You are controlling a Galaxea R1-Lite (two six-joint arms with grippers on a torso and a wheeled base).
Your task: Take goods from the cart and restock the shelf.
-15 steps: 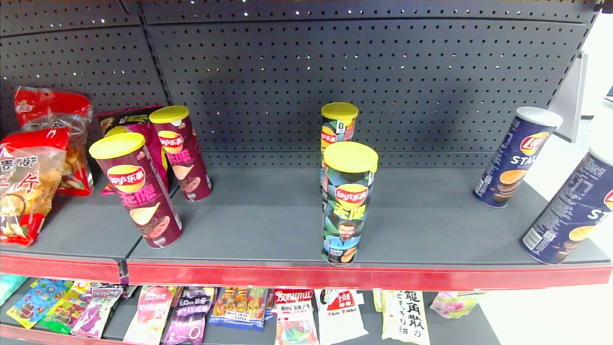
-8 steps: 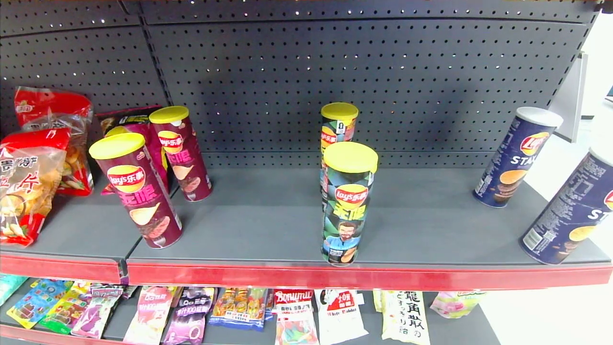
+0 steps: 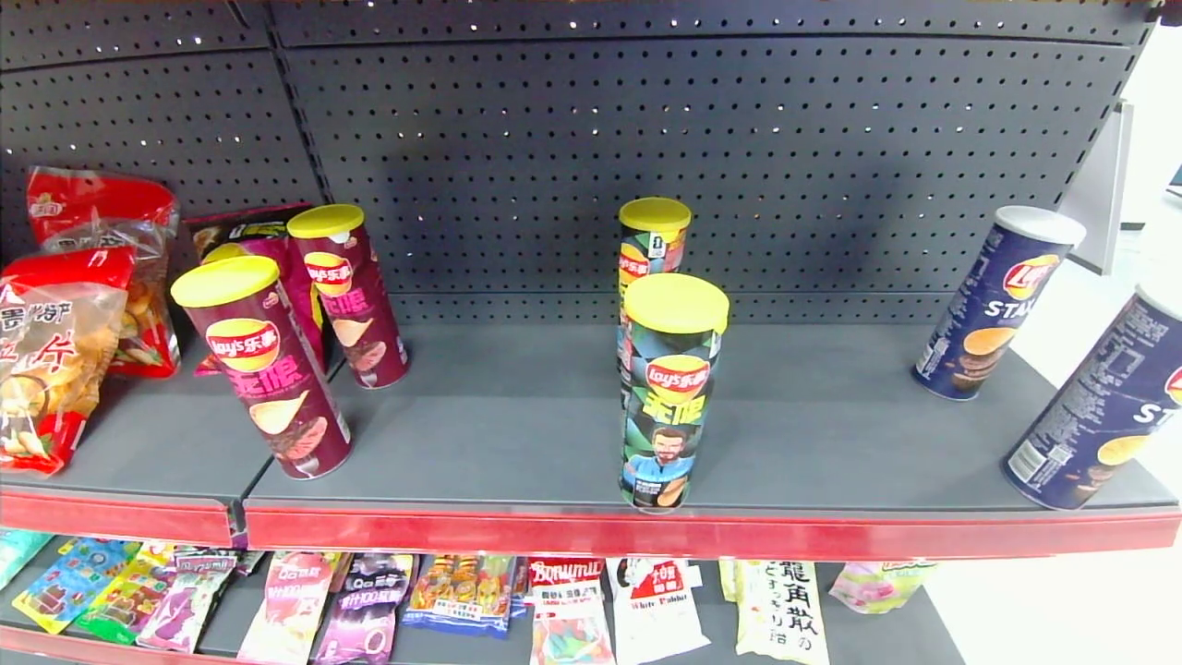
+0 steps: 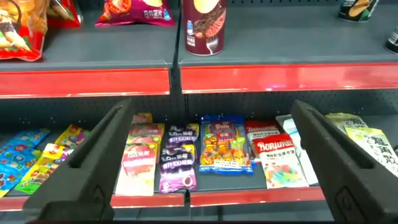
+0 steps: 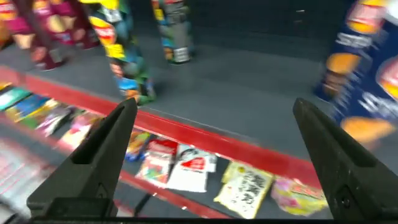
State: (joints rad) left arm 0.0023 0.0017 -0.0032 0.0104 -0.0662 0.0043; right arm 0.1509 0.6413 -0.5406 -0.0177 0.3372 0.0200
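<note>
1. Grey shelf (image 3: 517,416) with a red lip (image 3: 646,534). Landmark is the front green can (image 3: 672,406), upright at the lip, mid-shelf.
2. Behind the green can, a second green can (image 3: 652,245) stands by the pegboard (image 3: 554,139). Left of it are maroon cans (image 3: 263,365), then red bags (image 3: 55,342). Right of it, well apart, are blue cans (image 3: 993,300). All cans stand on their bases, long axis vertical.
3. Left claw (image 4: 211,106) is wide with nothing in it. It sits in front of the shelf, left of the green can and under the front maroon can. It faces packets (image 4: 227,146) on the lower shelf (image 3: 886,637).
4. Right claw (image 5: 214,102) is wide with nothing in it. It sits in front of the lip, right of the green can, between it and the blue cans.
5. Judgement: there is bare shelf on both sides of the green can. The right arm is nearer the gap on the blue side, the left arm nearer the gap on the maroon side.
6. Judgement: neither claw has goods, so the step in hand is a pick from the shelf.
7. Judgement: a can should go in upright, gripped across its axis, over the lip and into a gap.
8. Risk: the green can sits right at the lip, so a sloppy approach could clip it off the shelf.
</note>
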